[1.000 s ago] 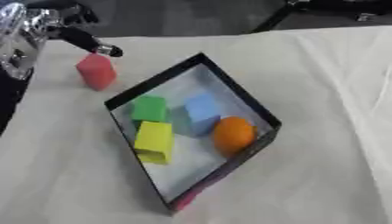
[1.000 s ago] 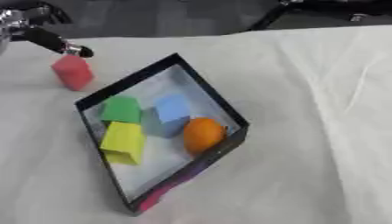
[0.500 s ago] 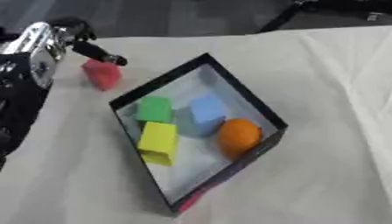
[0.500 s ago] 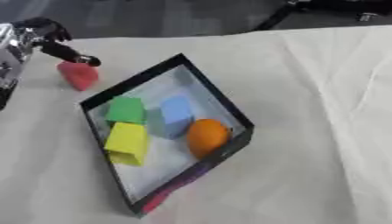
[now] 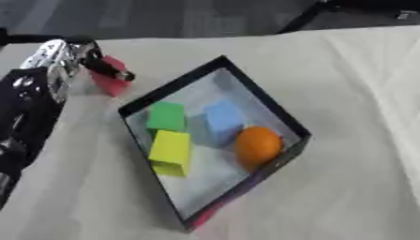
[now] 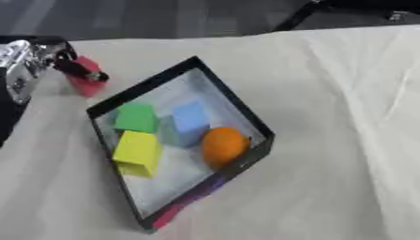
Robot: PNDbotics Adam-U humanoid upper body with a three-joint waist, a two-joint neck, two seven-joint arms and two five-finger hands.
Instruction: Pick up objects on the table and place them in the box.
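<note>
A black-walled box (image 5: pixel 264 102) with a pale floor is seen lying askew on a table covered with a cream cloth (image 5: pixel 344 84), one corner pointing toward the far edge. Four things are held inside it: a green block (image 5: pixel 167 116) toward the far left, a blue block (image 5: pixel 221 120) just beside it to the right, a yellow block (image 5: pixel 172 151) nearer the camera and touching the green one, and an orange ball (image 5: pixel 258 146) against the right wall, just beside the blue block. A strip of pink is shown on the outside of the box at its near corner. Outside the box, just beyond its far-left wall, a red block (image 5: pixel 110 80) is found on the cloth. The left hand (image 5: pixel 59 60), silver and black, is brought in from the left side of the view, and a dark fingertip (image 5: pixel 113 72) is laid across the top of the red block; whether the block is pinched or merely touched cannot be told, nor whether it is lifted off the cloth. The right hand is shown in neither view
</note>
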